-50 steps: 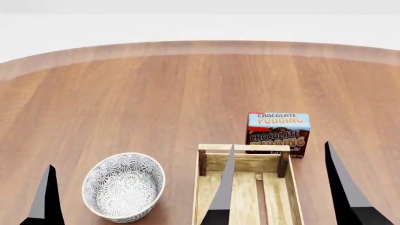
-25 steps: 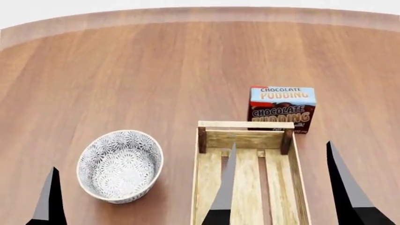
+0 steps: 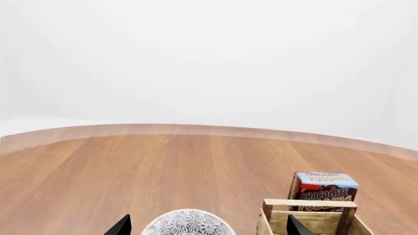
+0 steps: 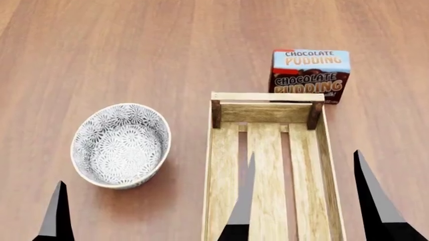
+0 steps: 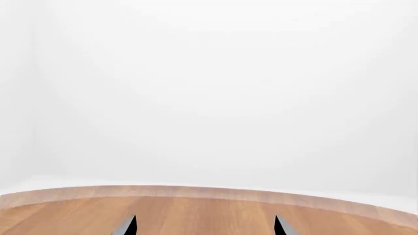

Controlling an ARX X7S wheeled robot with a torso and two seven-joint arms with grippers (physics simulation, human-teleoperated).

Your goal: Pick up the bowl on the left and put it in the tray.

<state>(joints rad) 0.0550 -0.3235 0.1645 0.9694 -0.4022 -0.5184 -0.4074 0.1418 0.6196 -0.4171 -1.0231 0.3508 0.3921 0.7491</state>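
The bowl [image 4: 120, 145], white with a dense grey-black floral pattern, stands upright on the wood table, left of the tray [image 4: 224, 165]. The tray is a long light-wood slatted crate with nothing in it. My left gripper [image 3: 208, 218] is open and low, on the near side of the bowl, whose far rim [image 3: 188, 220] shows between the two fingers. One left finger [image 4: 57, 213] is left of the bowl, the other [image 4: 241, 201] is over the table. My right gripper [image 5: 204, 216] is open over the tray, with one finger [image 4: 375, 201] showing right of the tray.
A chocolate pudding box [image 4: 310, 75] stands upright just beyond the tray's far end. The round table's far edge [image 3: 196, 128] curves well beyond everything, with a white background behind it.
The head view has tilted down: bowl, tray and box sit higher in the frame and the table's far edge has left it. The gripper fingers keep their places.
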